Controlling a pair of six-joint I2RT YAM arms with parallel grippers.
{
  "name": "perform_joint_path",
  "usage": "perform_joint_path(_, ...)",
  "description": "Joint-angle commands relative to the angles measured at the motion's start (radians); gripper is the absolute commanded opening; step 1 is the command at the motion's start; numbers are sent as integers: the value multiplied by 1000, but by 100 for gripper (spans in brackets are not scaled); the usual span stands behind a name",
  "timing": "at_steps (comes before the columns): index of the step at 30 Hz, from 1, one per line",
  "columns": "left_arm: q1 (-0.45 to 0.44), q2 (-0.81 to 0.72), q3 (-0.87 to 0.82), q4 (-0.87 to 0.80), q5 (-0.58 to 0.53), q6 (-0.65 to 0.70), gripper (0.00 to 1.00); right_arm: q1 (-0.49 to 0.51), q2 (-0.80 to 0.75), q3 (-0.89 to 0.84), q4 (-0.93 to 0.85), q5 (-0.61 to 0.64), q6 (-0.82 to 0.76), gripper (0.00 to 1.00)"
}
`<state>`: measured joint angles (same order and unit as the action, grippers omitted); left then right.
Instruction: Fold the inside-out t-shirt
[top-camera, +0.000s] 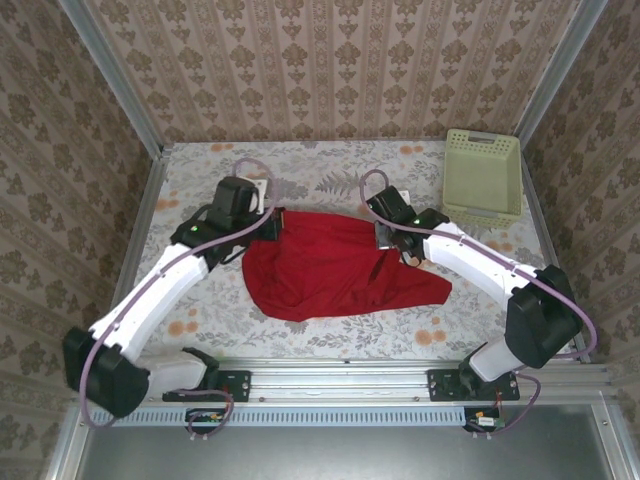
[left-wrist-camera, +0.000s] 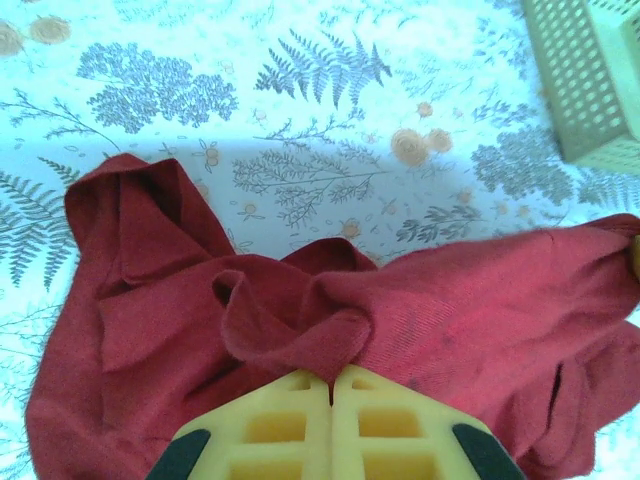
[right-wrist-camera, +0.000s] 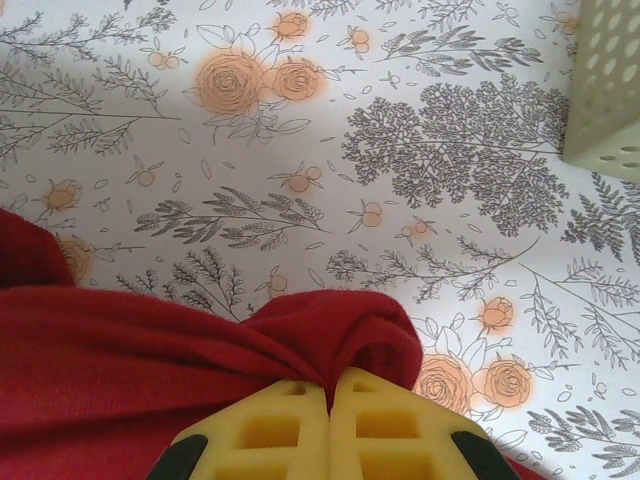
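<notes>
Since we've got left gripper (left-wrist-camera: 331, 374) and right gripper (right-wrist-camera: 329, 384) both clamped on bunched edge of red t-shirt (top-camera: 335, 265), crumpled mid table (top-camera: 330, 172), worry: pinch slips on lift, or extra layers caught, fold comes out crooked.

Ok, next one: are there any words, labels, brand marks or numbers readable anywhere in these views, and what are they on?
No text can be read in any view.
The red t-shirt shows no print and no tag.
The pale basket has no label.
The tablecloth carries flower and fern patterns, no lettering.
The left gripper and the right gripper are plain yellow and unmarked.
</notes>
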<state>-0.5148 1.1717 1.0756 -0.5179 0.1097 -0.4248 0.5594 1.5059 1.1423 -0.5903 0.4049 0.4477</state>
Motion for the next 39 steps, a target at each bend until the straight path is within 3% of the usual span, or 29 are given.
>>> perform_joint_path(1,53,-52,-59,-72,74,-11,0,-12,-22,18,-47,30,3,0)
perform_joint_path(4,126,-82,-84,-68,131,-13,0,-12,-31,21,-25,-17,-18,0)
perform_joint_path(8,139,-64,-99,-36,167,-17,0,-3,-34,21,13,-119,-31,0)
perform_joint_path(13,174,-50,-88,-42,165,-16,0,-8,-30,29,-2,-128,-7,0)
perform_joint_path(17,206,-111,74,-143,169,9,0,-11,-100,123,-75,-123,-45,0)
perform_joint_path(21,197,-233,279,-191,134,52,0,-9,-284,245,-120,-97,-77,0)
perform_joint_path(24,196,-265,326,-189,87,86,0,-9,-369,308,-137,-79,-106,0)
perform_joint_path(26,194,-196,324,-252,38,118,0,-10,-366,314,-159,-64,-122,0)
perform_joint_path(28,190,-48,320,-366,-55,130,0,-9,-338,265,-155,-48,-122,0)
perform_joint_path(30,187,81,287,-412,-80,127,0,-5,-295,223,-149,-55,-109,0)
perform_joint_path(34,112,104,259,-356,-47,103,0,26,-233,188,-138,-50,-96,0)
perform_joint_path(37,-34,10,284,-254,-8,159,0,69,-229,229,-134,-52,-118,0)
perform_joint_path(39,-67,-75,225,-126,64,157,0,106,-251,261,-119,-54,-142,0)
